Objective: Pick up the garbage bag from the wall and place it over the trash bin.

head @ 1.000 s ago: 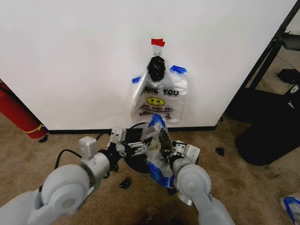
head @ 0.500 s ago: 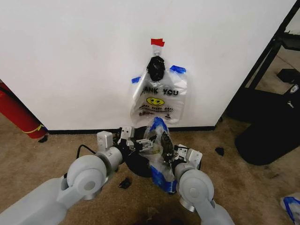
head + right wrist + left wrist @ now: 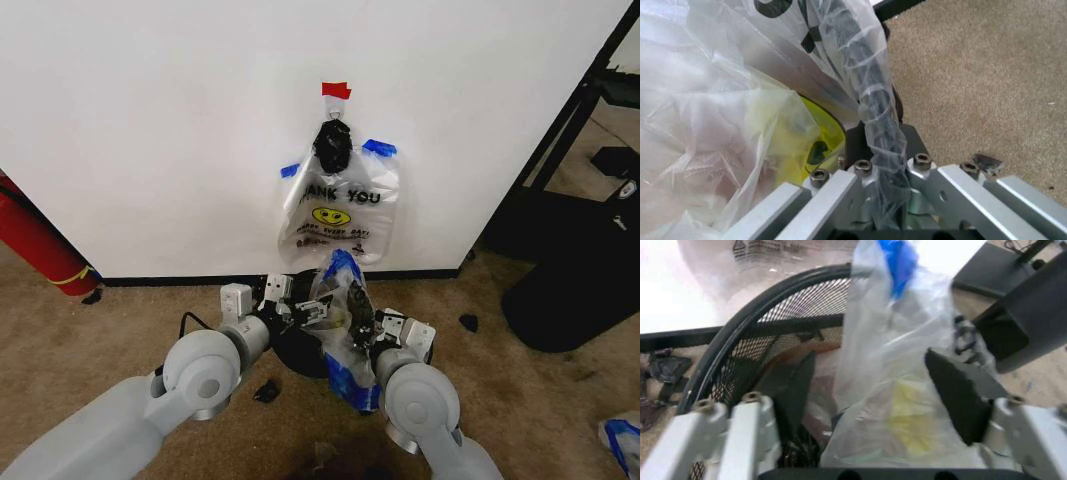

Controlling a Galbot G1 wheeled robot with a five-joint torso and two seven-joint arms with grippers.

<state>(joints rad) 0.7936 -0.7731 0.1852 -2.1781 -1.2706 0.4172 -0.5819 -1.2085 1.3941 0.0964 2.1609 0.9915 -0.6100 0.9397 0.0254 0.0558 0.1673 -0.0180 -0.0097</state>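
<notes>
Rounded grey arms, black cable, silver claw fingers [image 3: 840, 200] with hex screws

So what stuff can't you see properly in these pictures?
- The trash bin: in the head view, the garbage bag and both arms cover most of it.
- The bin's bottom: in the left wrist view, the left gripper and bag block it.
- The right gripper: in its wrist view, bunched plastic hides its fingertips.
- The printed bag on the wall: its small print is unreadable.

The clear, blue-taped garbage bag [image 3: 340, 315] stands crumpled over the black mesh trash bin [image 3: 767, 340] by the white wall [image 3: 160, 120]
</notes>
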